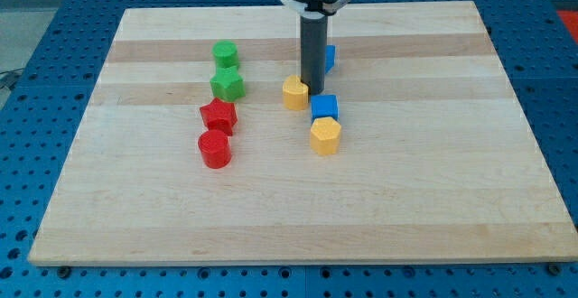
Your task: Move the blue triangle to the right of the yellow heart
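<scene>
The blue triangle [330, 58] is sitting just behind my tip [315, 91], toward the view's top and slightly to the view's right, its shape largely hidden by the dark rod so that only a blue sliver is showing beside the shaft. The end effector is a plain rod with nothing to open or close, and it is holding nothing; its lower end is resting at bench [433, 199] height, standing right beside the yellow heart [294, 92], which is lying immediately to the view's left of my tip, though whether the two are touching cannot be told. A blue cube [324, 107] is sitting just below and to the view's right of my tip, with a yellow hexagonal block [325, 136] directly beneath it. Well off to the view's left of my tip, a green cylinder [225, 53], a green block [228, 86], a red star [218, 116] and a red cylinder [215, 149] are forming a loose column.
</scene>
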